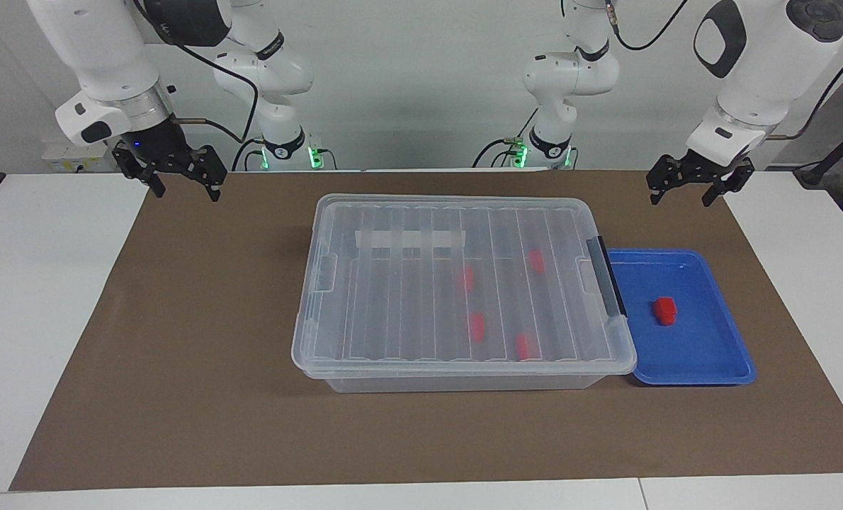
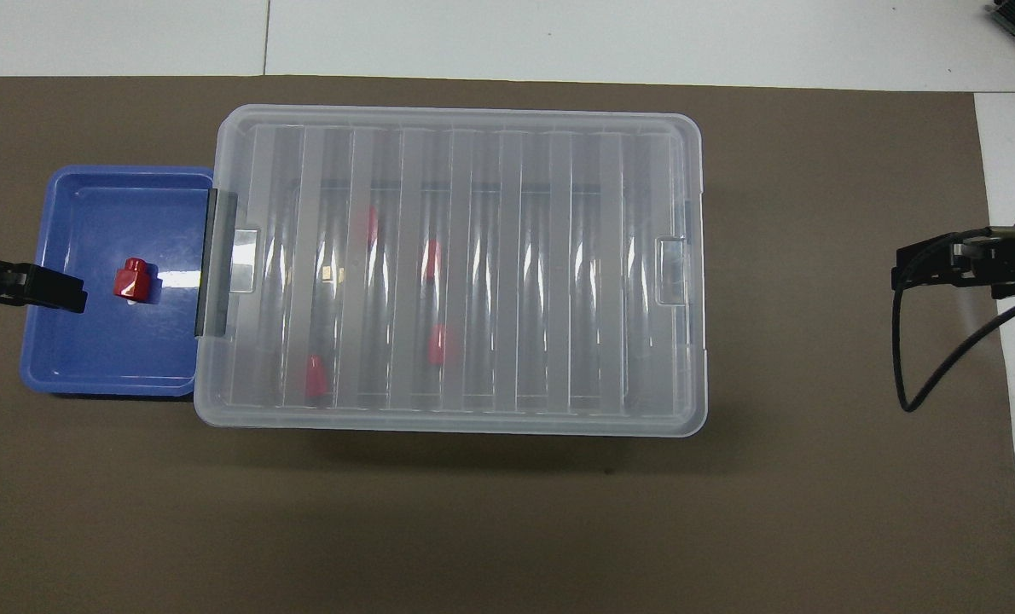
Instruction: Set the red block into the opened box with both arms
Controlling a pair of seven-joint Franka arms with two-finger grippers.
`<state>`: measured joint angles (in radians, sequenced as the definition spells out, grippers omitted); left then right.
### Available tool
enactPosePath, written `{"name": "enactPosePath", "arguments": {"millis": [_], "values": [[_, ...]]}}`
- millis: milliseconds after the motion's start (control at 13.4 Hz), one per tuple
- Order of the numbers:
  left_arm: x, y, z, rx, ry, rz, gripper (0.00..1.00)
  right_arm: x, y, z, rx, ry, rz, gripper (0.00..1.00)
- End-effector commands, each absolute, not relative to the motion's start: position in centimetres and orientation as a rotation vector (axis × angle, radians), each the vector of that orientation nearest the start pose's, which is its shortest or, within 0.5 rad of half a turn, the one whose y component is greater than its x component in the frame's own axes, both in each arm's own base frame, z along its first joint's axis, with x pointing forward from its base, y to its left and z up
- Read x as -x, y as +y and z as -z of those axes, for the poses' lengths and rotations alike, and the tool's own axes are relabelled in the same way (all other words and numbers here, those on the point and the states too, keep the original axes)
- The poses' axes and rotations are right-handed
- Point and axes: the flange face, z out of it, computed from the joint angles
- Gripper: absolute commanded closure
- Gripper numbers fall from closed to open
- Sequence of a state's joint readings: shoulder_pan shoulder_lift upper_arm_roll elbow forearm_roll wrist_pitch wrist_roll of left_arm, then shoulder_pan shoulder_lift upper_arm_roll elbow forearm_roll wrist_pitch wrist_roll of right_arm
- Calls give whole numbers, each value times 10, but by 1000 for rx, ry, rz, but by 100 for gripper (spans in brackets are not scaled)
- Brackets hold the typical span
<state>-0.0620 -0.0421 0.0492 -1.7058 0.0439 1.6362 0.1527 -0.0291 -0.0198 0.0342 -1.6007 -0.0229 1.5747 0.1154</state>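
still nothing started by the look of it. red block (image 1: 664, 310) sitting alone in the blue tray (image 1: 726, 368), which is tucked right against the box (image 1: 457, 379) at the left arm's end of the counter (image 1: 180, 397). lid (image 1: 421, 283) flat on the box, so not actually opened yet, with four more red blocks (image 1: 476, 324) visible through the ribbed plastic inside.

left claw (image 1: 686, 188) up in the air over the mat's edge by the tray, spread wide, holding nothing. right claw (image 1: 183, 182) same story at the right arm's end, spread and empty, well apart from the box.

stuff that could go sideways from here:

- going for the block first with the lid on. nowhere to drop it, would just land on the ribs and probably roll or slide off.
- lifting the lid from one end only. big floppy clear lid, likely to twist or drag the whole box along, and the tray touching it would get shoved too, block sliding around inside.
- black handle (image 1: 604, 276) at the tray end looks like a latch. pulling the lid without freeing it would probably haul the box up.
- tiny block with a knob on top, easy to squirt out of a pinch on the round knob.
- clear plastic glare, easy to misjudge the lid edge.
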Motion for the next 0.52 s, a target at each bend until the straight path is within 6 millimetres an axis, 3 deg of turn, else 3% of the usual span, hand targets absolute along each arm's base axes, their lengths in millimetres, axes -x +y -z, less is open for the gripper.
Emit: {"name": "enactPosePath", "arguments": {"millis": [0, 149, 298, 447], "values": [[-540, -2, -594, 3087, 251, -26, 0, -543, 1, -621, 3145, 183, 15, 0], [-540, -2, -594, 3087, 251, -26, 0, -546, 2, -619, 3144, 183, 27, 0], [-540, -2, -594, 3087, 251, -26, 0, -554, 15, -613, 3142, 204, 54, 2], [-540, -2, -594, 3087, 251, -26, 0, -567, 35, -595, 3136, 268, 28, 7]]}}
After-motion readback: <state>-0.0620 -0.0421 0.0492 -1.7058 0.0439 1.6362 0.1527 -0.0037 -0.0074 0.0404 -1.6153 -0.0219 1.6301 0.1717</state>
